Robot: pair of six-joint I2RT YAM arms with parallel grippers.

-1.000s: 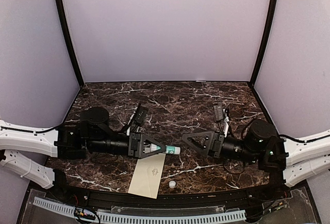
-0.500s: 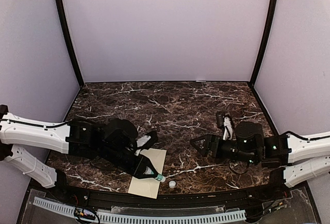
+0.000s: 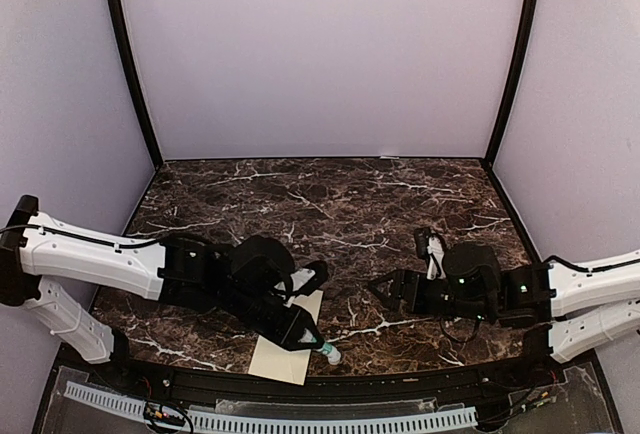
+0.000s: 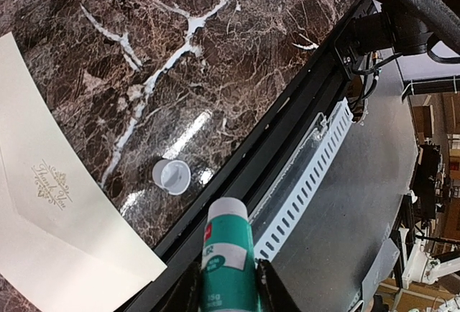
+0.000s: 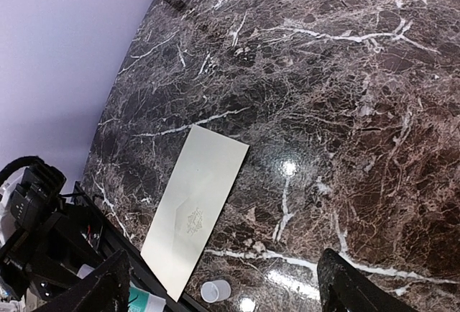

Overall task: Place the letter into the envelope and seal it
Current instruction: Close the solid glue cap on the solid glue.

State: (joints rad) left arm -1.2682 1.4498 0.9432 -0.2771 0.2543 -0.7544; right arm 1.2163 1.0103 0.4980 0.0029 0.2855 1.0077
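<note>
Glue tube (image 4: 228,251), green-white plastic, pinched in left gripper (image 4: 228,294) near small white round cap (image 4: 172,176); long cream paper envelope (image 4: 65,240) beside; right gripper (image 3: 385,288) spread, empty.

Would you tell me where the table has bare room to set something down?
Bare marble spans the table's far half up to the back wall. The near edge is crowded: envelope, white cap, left gripper holding the glue stick.

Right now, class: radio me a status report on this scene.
Left gripper shut on glue stick; right gripper open, empty. Envelope flat by table near edge. Loose white cap beside it.
</note>
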